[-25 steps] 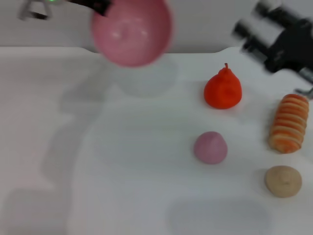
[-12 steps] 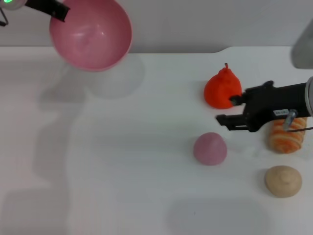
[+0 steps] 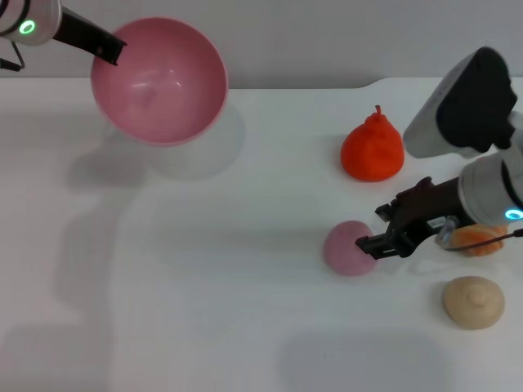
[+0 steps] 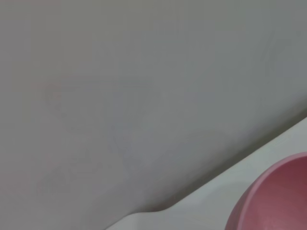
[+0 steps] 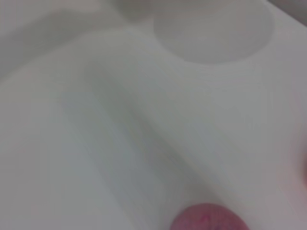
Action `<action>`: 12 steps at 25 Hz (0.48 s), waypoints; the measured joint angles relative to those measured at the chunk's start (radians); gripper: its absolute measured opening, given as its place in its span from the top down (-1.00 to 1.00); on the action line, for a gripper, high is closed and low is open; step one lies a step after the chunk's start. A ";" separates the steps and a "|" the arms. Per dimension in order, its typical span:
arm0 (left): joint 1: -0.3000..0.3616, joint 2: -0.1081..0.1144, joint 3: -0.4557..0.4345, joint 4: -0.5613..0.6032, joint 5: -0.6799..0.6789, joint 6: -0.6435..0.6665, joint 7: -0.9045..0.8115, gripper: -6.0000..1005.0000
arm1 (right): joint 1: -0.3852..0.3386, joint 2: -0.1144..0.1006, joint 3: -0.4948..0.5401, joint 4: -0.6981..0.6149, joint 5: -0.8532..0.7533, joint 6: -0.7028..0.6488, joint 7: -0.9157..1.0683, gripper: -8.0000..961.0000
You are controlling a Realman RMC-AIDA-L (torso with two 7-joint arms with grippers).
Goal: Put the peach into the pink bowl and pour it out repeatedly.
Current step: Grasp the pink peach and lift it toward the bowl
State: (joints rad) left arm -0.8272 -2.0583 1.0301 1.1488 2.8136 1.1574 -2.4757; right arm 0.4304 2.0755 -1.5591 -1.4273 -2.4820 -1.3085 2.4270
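Observation:
The pink bowl (image 3: 159, 82) hangs tilted above the table's far left, its opening facing me and empty. My left gripper (image 3: 108, 49) is shut on its rim. An edge of the bowl also shows in the left wrist view (image 4: 280, 199). The peach (image 3: 346, 247) lies on the white table at centre right, and its top shows in the right wrist view (image 5: 208, 219). My right gripper (image 3: 378, 229) is open at the peach's right side, low over the table. One of its fingertips (image 3: 369, 243) is above the peach.
An orange-red pear-shaped fruit (image 3: 372, 149) stands behind the peach. A striped orange bread (image 3: 478, 238) lies partly hidden behind my right arm. A beige bun (image 3: 472, 301) lies at the front right. The white table (image 3: 204, 286) ends at a grey wall behind.
My right gripper has come down and to the left, from beside the pear to the peach's right side. The bowl has shifted left and lower in my left gripper.

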 joint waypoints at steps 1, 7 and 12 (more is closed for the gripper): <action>0.003 0.000 0.006 0.000 -0.004 0.000 -0.001 0.85 | 0.005 0.000 -0.008 0.018 -0.001 0.014 0.000 -0.07; 0.024 -0.002 0.022 0.000 -0.052 -0.009 -0.003 0.84 | 0.033 0.001 -0.033 0.098 -0.002 0.095 0.000 -0.01; 0.029 -0.002 0.029 0.001 -0.060 -0.010 -0.001 0.84 | 0.073 0.002 -0.049 0.175 -0.001 0.123 0.002 0.03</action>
State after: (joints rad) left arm -0.7985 -2.0603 1.0591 1.1495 2.7532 1.1476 -2.4764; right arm 0.5036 2.0770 -1.6085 -1.2521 -2.4833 -1.1856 2.4286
